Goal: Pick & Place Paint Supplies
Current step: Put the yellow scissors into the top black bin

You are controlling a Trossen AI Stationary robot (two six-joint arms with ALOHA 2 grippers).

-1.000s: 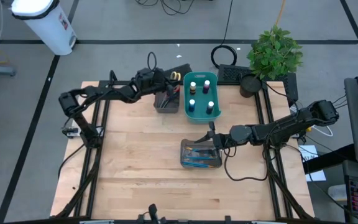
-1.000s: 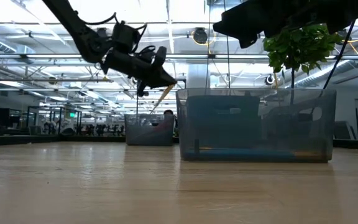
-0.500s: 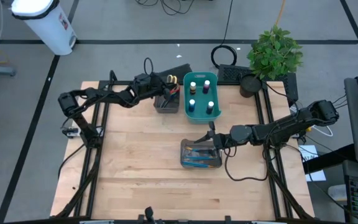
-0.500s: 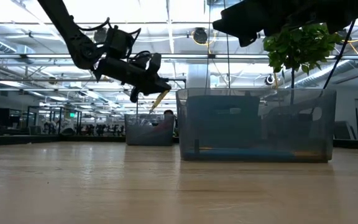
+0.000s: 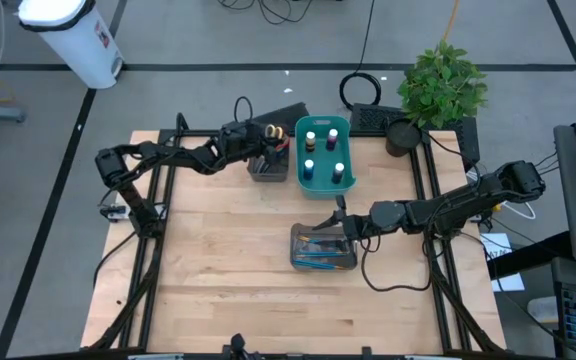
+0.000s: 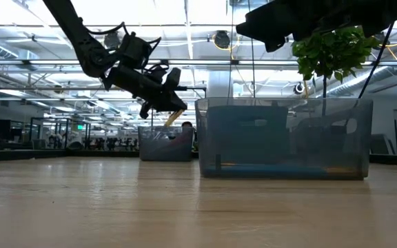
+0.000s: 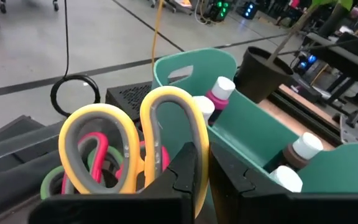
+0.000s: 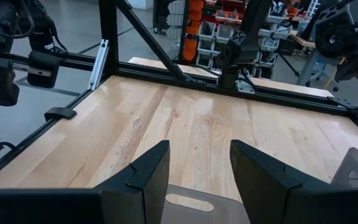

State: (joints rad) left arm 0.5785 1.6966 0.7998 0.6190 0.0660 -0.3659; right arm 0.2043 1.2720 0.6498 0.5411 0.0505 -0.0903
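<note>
The left end effector [image 7: 201, 177], clamped on the yellow scissors [image 7: 135, 134], hangs over the far dark tray [image 5: 265, 168]; the right end effector [image 8: 199, 167] waits, fingers apart.

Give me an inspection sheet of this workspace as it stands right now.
Surface: wooden table, mostly bare.
Job's things: yellow scissors held over the rear tray, red and green scissors inside; paint bottles in the teal bin; brushes in the front tray.
Clutter: nothing seen.
Grippers: left gripper shut on yellow scissors; right gripper open above the front tray.
Cables: coil behind the table.
Surroundings: plant, white bin.
</note>
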